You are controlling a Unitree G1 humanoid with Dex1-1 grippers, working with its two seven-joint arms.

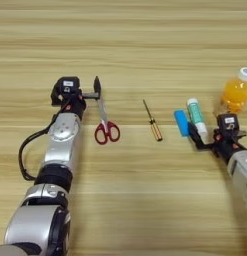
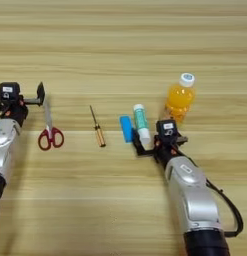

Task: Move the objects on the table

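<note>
Reaching for things on the surface (image 1: pixel 145 45): left gripper (image 1: pixel 97 91) at the scissors (image 1: pixel 105 125) tips, right gripper (image 2: pixel 140 145) at the glue stick (image 2: pixel 141 125), fingers hard to read, next closing and lifting.

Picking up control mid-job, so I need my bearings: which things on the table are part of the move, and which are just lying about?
In the job:
- red-handled scissors, at the left gripper
- white-and-teal glue stick, at the right gripper
- flat blue rectangular block
- thin amber-handled screwdriver
- small orange-juice bottle, white cap

Lying about:
- nothing else visible on the light-brown wooden table
</note>
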